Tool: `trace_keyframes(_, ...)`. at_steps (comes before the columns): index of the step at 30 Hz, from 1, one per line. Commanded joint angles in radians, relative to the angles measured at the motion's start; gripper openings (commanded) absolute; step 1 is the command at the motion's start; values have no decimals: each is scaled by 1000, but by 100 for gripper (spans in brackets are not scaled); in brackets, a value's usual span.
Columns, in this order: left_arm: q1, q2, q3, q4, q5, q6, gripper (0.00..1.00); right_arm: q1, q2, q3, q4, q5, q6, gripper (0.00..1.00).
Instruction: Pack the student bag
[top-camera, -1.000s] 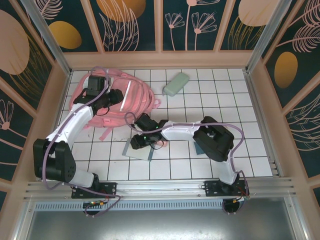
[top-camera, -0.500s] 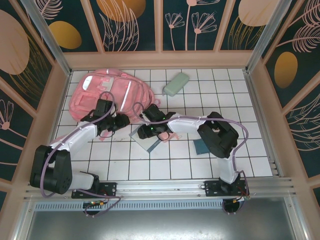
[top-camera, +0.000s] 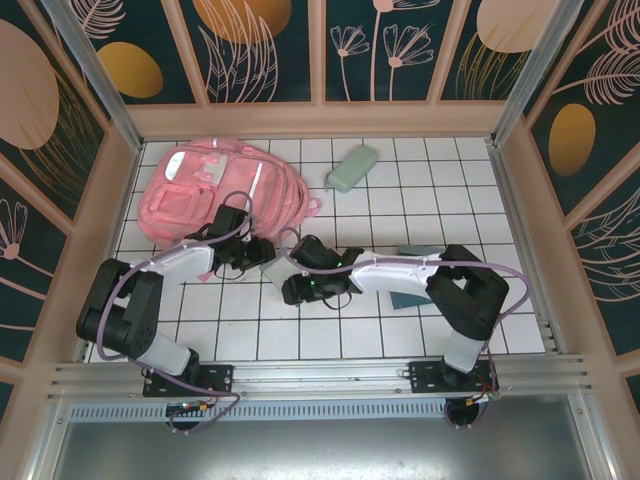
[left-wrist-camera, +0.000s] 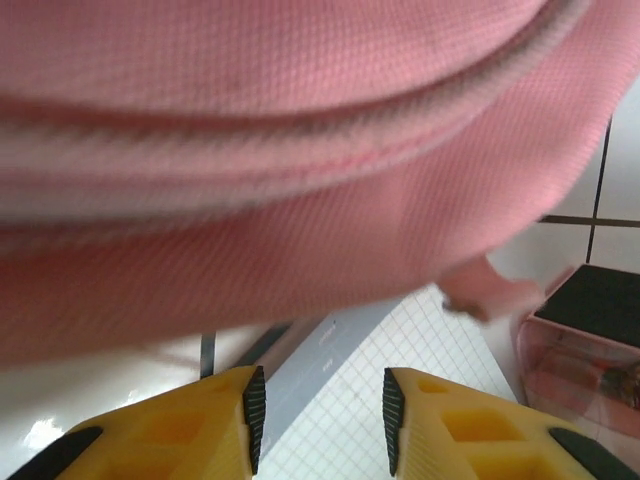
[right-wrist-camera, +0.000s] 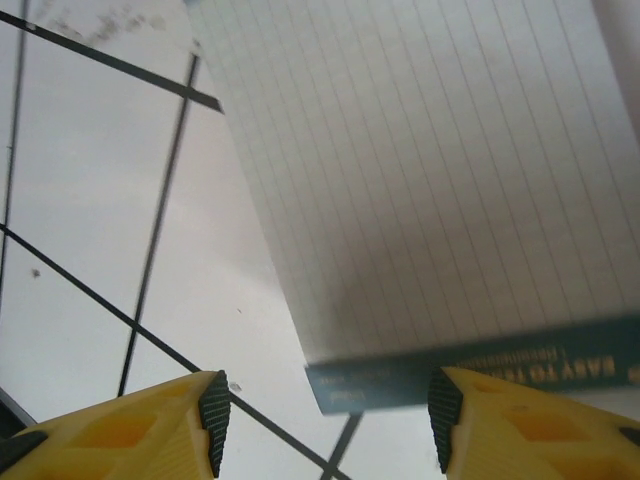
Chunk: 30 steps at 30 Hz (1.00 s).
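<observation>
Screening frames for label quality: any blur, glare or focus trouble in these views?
Left wrist: the pink backpack is too close, smeared and soft; the yellow fingers are sharper. Right wrist: the grid notepad is slightly soft, its teal edge print barely legible. Top external: sharp, evenly lit, frame posts splay from lens distortion, no harsh glare.

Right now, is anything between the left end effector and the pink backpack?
Nothing visible. The pink backpack sits directly ahead of the left end effector; the grid notepad lies below, not between.

Woven cloth student bag (left-wrist-camera: 300, 200), matt paper notepad (right-wrist-camera: 430, 170)
</observation>
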Motion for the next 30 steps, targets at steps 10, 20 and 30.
trace_keyframes(10, -25, 68, -20, 53, -1, 6, 38, 22, -38, -156, 145, 25, 206, 68)
trace_keyframes(20, -54, -31, -139, 58, 17, -66, 37, -68, -21, -155, 225, 29, 186, 68)
trace_keyframes(30, -103, -167, -152, -22, -4, -121, 37, -155, -38, -111, 211, 34, 134, 68)
